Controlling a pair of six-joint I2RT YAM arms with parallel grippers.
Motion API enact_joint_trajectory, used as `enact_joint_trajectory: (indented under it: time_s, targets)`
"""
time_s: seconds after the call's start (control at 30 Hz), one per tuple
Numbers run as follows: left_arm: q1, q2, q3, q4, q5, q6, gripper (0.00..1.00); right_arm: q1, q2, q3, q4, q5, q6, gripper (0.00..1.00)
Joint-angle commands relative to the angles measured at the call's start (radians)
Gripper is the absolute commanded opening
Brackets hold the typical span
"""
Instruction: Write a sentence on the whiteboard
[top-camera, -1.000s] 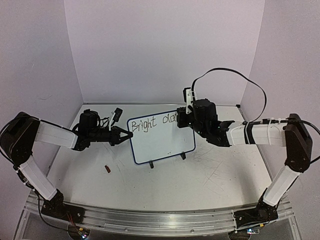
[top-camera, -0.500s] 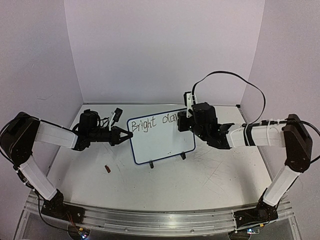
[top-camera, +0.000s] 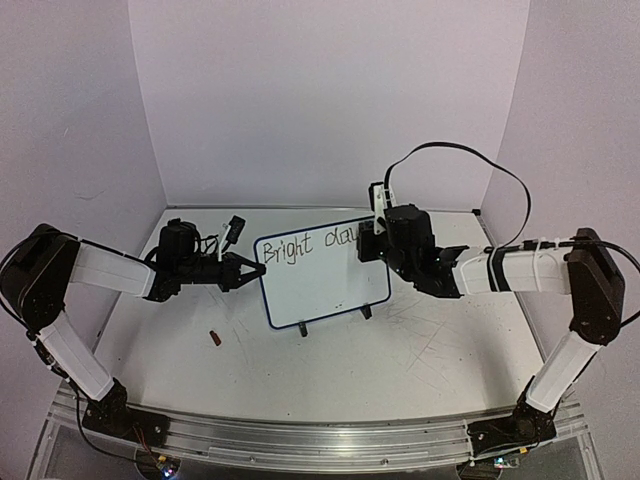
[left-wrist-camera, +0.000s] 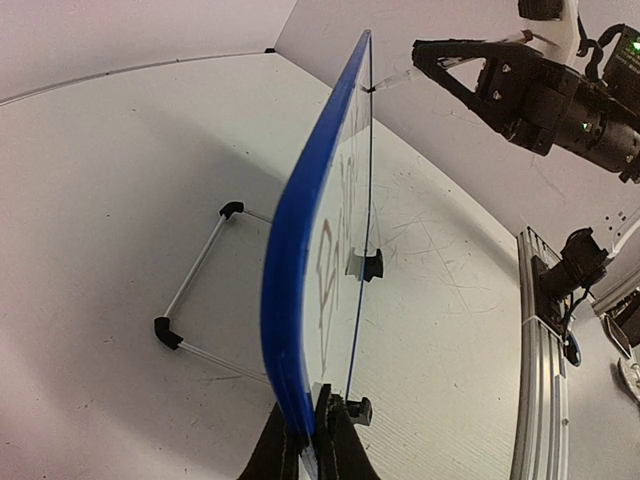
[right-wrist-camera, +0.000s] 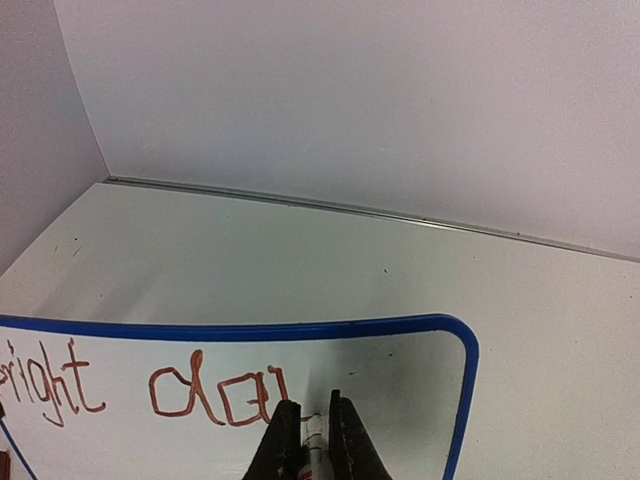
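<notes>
Mid-table, upright on two black feet (top-camera: 302, 329): the whiteboard (top-camera: 330, 285), face toward the near side. Along its top, in slanted marker, the sentence (top-camera: 310, 242), so far reading "Bright da" plus a fresh stroke at the right end, one more than a second ago. Pinched shut on the board's left edge, the left gripper (top-camera: 260, 269), in the same spot as before; in its own wrist view, fingers (left-wrist-camera: 340, 455) closed on the blue rim nearer the upper corner. At the board's top right, the right gripper (top-camera: 364, 245), clamped on a marker (right-wrist-camera: 314, 438), tip meeting the board face just right of the last letter, wrist a touch lower than a second ago. Lettering reddish-brown in the right wrist view, dark from above. Behind the board, a wire stand (left-wrist-camera: 195, 290) with black corner caps. On the table (top-camera: 420, 350), to the near left of the board and well apart from it, a small brown object (top-camera: 214, 338), unmoved. Above the right arm, a looping black cable (top-camera: 460, 150).
</notes>
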Motion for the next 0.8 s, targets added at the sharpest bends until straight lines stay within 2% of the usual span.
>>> enact_joint_trajectory:
  time_s: [0.0,0.37,0.77]
  targets:
    - [0.005,-0.023,0.027,-0.007,-0.082,0.087,0.00,-0.006,-0.009,0.062,0.027,0.039,-0.036,0.00]
    - [0.006,-0.021,0.027,-0.008,-0.082,0.088,0.00,-0.006,0.011,0.083,0.030,0.028,-0.037,0.00]
    - [0.005,-0.019,0.030,-0.007,-0.083,0.090,0.00,-0.006,-0.014,0.035,-0.013,0.001,0.001,0.00]
